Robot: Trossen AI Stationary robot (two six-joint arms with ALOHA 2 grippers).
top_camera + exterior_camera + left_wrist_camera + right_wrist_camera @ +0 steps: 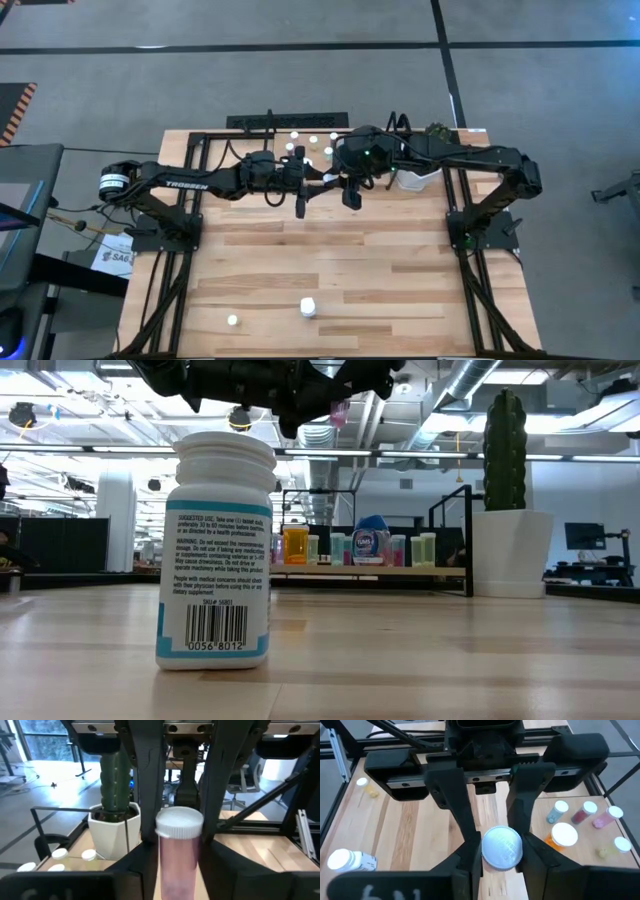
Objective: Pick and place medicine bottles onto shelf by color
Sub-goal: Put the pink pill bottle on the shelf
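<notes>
A pink medicine bottle (179,865) with a white cap hangs high over the far middle of the table, between my two grippers. It also shows from below in the low view (340,412). My right gripper (501,858) comes at it from the table's right, slanting down, and is shut on it. My left gripper (312,182) reaches in level from the table's left and stands at the bottle's pink body; whether it touches I cannot tell. The shelf (380,571) stands at the far edge with several bottles upright on its board, among them an orange one (296,545) and a blue one (370,545). My right gripper pinches the pink bottle's white cap (486,851) between its two fingers (150,795), one on each side. The fingers come from the table's right, slanting down. The bottle stands upright in the hold, lifted clear of the table, its pink body below the cap.
A large white bottle with a teal label (215,550) stands near the front edge (308,308), and a small white-capped one (232,320) stands to its left. A white pot with a cactus (505,550) stands at the far right, beside the shelf.
</notes>
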